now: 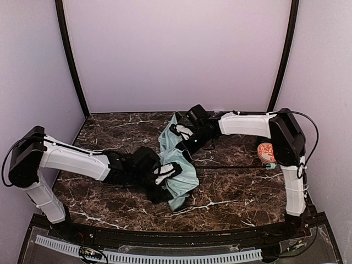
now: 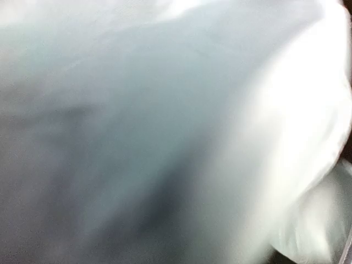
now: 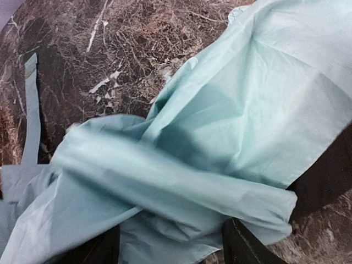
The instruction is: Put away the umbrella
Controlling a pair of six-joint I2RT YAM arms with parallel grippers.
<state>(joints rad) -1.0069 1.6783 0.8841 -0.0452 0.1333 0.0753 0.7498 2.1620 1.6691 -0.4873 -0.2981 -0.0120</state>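
One likely limp, slippery mint-green fabric folding umbrella (image 1: 187,177) | best hold, probably: thin black shaft (image 1: 236,166), its 3 o'clock | right gripper (image 3: 170,248) jaws spread astride fold | left gripper (image 1: 167,174) jaws: cannot tell

umbrella (image 2: 165,132) blur fills left wrist view; left jaws unseen there.

Smooth white shells on the long links of the left arm (image 1: 71,159) and the right arm (image 1: 247,124), with bulky, rounded black housings at the joints. Looped outside the right housing, a thin black cable (image 1: 312,137); a similar loop at the far-left housing. Black wrist sections. Left gripper (image 1: 168,175) black with white patches; right gripper (image 1: 182,133) black too, its fingers (image 3: 245,247) matte and blunt-ended.
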